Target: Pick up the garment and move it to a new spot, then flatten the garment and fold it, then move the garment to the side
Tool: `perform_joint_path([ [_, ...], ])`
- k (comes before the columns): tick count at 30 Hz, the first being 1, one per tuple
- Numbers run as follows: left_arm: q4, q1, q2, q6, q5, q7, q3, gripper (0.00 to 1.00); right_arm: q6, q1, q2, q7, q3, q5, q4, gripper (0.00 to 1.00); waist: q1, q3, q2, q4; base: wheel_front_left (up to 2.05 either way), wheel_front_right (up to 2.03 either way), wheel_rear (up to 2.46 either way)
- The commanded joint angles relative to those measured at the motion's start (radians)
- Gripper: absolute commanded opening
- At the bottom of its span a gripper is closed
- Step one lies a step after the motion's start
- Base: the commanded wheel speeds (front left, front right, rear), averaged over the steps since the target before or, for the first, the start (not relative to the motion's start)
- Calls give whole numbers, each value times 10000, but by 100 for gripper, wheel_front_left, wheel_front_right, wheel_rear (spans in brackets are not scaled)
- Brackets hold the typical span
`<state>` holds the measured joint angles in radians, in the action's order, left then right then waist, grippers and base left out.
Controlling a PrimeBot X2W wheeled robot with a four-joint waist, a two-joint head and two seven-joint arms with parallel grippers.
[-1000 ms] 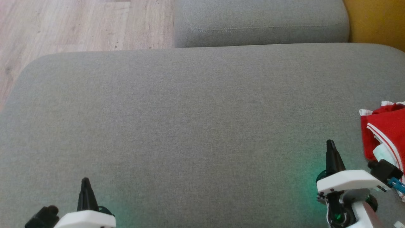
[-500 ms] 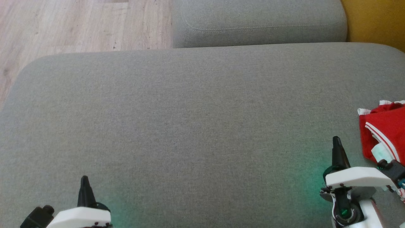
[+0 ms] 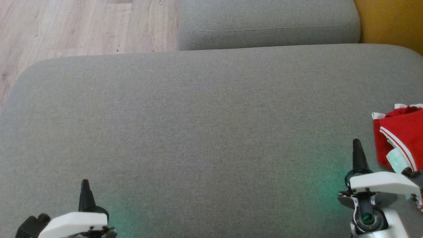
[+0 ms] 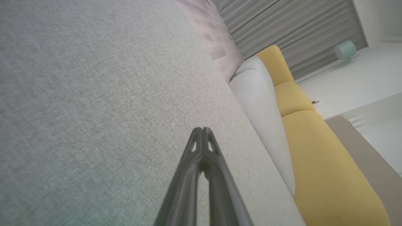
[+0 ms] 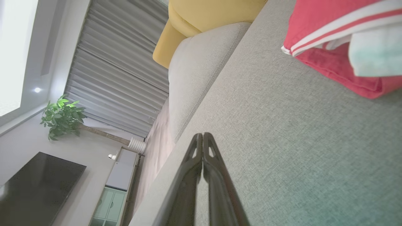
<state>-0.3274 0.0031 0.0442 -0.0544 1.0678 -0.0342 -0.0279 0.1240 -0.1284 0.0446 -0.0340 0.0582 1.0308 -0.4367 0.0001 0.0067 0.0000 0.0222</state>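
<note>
The garment is red with white stripes and a pale mint patch, folded into a small bundle at the right edge of the grey cushion. It also fills the upper right of the right wrist view. My right gripper stands shut and empty just left of the bundle, apart from it; its fingertips meet above bare fabric. My left gripper is shut and empty at the lower left, its tips pressed together over the cushion.
A second grey cushion lies beyond the big one, with wooden floor at the upper left and yellow upholstery at the upper right. The wrist views show a grey curtain, a plant and a dark screen.
The right gripper has shifted right and slightly up, nearer the garment. The left gripper has shifted a little up and to the left. The camera drifted slightly. Both grippers stay shut.
</note>
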Motion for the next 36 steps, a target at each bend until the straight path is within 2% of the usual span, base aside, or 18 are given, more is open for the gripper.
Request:
perform_joint_path([
  [1,359,-554,43,-99,257,76,-261,0,41,-122,44,79,-69,293,451,0,-1,-1,0,-5,0,0,0],
  [36,691,-957,55,-578,3978,1085,-691,0,60,114,53,1086,384,4252,1511,0,-1,-26,0,-162,0,0,0],
])
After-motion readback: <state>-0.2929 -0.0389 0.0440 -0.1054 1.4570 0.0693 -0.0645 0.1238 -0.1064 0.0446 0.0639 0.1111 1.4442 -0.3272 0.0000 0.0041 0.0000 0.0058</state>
